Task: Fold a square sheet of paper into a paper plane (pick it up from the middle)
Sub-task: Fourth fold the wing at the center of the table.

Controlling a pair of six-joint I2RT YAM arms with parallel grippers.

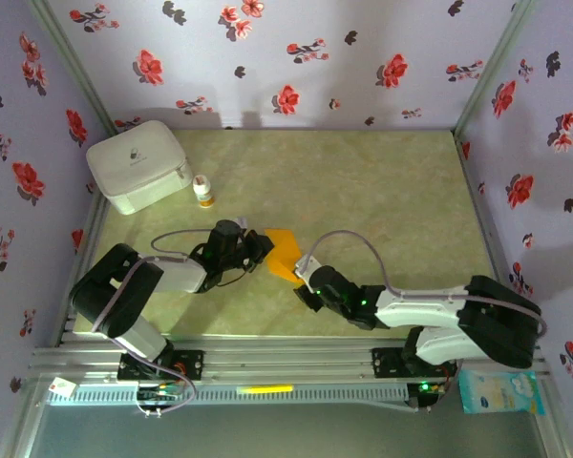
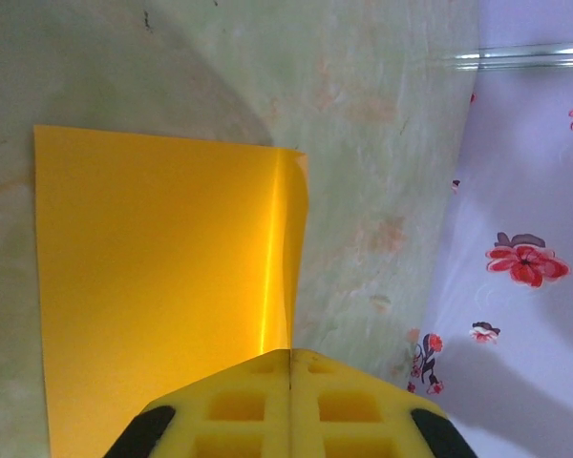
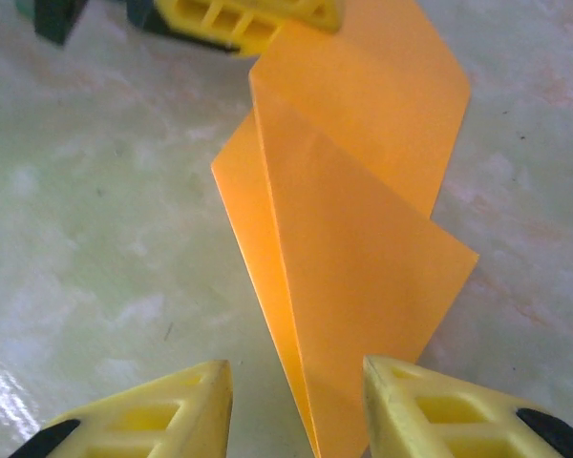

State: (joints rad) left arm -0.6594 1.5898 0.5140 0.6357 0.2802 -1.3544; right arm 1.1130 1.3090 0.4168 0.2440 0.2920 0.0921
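The folded orange paper sheet point(image 3: 363, 229) is pinched by the left gripper point(image 2: 291, 355); the right gripper point(image 3: 297, 372) is spread around its near corner

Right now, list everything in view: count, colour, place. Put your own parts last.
folded sheet of thin orange paper: one, bright orange, mid-table between the two hands
rounded white plastic case: one, white, far left corner of the table
small white bottle with an orange label: one, white and orange, just right of the case
blue and white packet: one, off the table at the near right, by the right arm's base
marbled tabletop: one, pale green, under it all
flowered wallpaper walls: three, lilac with red and dark flowers, around the table
left hand: one, yellow fingers, shut on the paper
right hand: one, yellow fingers, open, astride the paper's near point
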